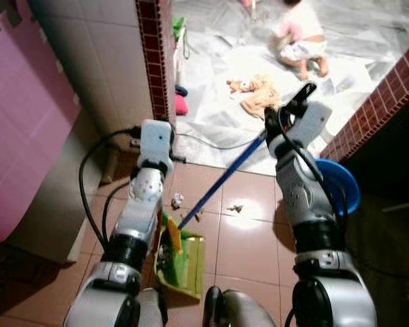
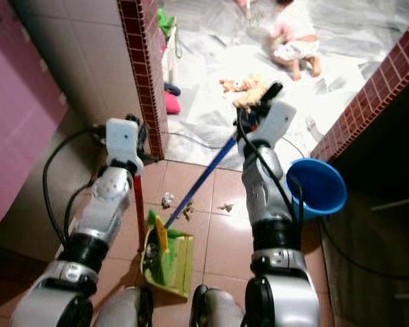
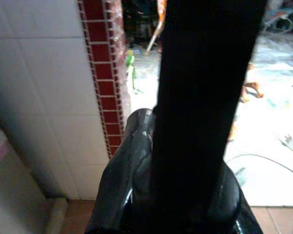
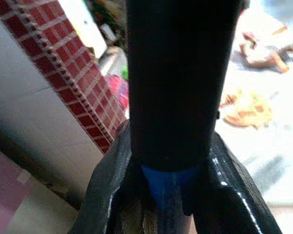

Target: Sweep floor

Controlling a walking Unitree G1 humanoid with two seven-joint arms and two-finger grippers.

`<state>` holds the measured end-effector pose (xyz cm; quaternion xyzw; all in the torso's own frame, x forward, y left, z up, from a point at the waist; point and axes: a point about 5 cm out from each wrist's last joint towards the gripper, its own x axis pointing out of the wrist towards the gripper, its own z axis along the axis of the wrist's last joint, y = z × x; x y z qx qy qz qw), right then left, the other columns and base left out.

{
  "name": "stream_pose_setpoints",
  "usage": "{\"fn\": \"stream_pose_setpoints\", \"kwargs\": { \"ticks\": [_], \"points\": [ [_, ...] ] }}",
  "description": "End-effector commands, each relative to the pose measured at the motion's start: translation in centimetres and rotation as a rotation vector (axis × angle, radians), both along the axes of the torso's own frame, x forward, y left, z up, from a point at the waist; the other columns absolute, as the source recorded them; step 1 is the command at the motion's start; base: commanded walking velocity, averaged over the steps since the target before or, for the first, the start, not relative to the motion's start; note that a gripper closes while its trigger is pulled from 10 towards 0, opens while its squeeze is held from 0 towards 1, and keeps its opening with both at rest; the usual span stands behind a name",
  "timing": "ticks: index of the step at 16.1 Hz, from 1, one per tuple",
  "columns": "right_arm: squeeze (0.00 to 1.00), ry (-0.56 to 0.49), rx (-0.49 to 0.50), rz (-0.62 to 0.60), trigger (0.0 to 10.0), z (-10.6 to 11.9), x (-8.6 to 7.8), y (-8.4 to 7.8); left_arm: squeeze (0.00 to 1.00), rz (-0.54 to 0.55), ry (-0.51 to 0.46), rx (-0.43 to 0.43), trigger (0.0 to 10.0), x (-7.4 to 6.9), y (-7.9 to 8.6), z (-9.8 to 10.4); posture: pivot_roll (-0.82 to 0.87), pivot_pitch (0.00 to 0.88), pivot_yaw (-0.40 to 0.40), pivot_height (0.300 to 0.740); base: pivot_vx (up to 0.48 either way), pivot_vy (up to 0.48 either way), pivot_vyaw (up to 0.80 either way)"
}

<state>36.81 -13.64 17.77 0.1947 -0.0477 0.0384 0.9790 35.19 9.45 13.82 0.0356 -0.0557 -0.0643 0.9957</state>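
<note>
the brown tiled floor (image 1: 245, 245) lay before me, a tiled wall (image 1: 102, 61) with a red brick edge on my left. a child (image 1: 301, 41) sat well off on the pale sheeting. my right end effector (image 1: 291, 112) was clenched on the blue broom handle (image 1: 221, 184), which slanted down to the green dustpan (image 1: 184, 262) by my feet. my left end effector (image 2: 138, 170) grasped the dustpan's upright red handle (image 2: 139, 204). paper scraps (image 1: 178, 199) lay just beyond the pan. i judged the broom light and stiff, the grip high up giving reach but little pressure
</note>
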Motion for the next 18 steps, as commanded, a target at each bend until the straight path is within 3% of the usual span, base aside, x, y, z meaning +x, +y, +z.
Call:
{"fn": "stream_pose_setpoints", "kwargs": {
  "ticks": [1,4,6,9,13,16,18],
  "points": [
    [0.0,-0.084,-0.023,0.018,10.0,1.8,0.4,0.3,0.0,-0.007,-0.088,-0.049,10.0,0.6,-0.5,2.0,-0.03,0.052,-0.025,0.74,0.0,0.0,0.0],
    [0.0,-0.192,-0.238,-0.048,10.0,3.7,1.0,-1.3,0.0,0.064,-0.143,-0.076,10.0,1.7,0.6,3.4,-0.03,0.0,-0.053,0.74,0.0,0.0,0.0],
    [0.0,-0.216,-0.299,-0.058,10.0,4.3,0.9,-1.5,0.0,0.08,-0.172,-0.116,10.0,1.7,1.2,4.2,-0.03,0.0,-0.061,0.74,0.0,0.0,0.0],
    [0.0,-0.254,-0.36,-0.115,10.0,5.3,1.0,-1.1,0.0,0.116,-0.228,-0.144,10.0,1.5,2.4,5.9,-0.02,0.012,-0.017,0.74,0.0,0.0,0.0],
    [0.0,-0.245,-0.435,-0.215,10.0,5.3,1.0,-1.5,0.0,0.085,-0.299,-0.17,10.0,0.7,2.5,8.4,-0.01,0.063,0.011,0.74,0.0,0.0,0.0],
    [0.0,-0.265,-0.482,-0.265,10.0,4.7,0.6,-2.3,0.0,0.057,-0.323,-0.17,10.0,0.5,2.6,8.7,-0.01,0.068,0.021,0.74,0.0,0.0,0.0],
    [0.0,-0.281,-0.498,-0.282,10.0,4.2,-0.1,-2.8,0.0,0.03,-0.325,-0.154,10.0,-0.5,2.7,8.4,-0.01,0.068,0.025,0.74,0.0,0.0,0.0]
  ]
}}
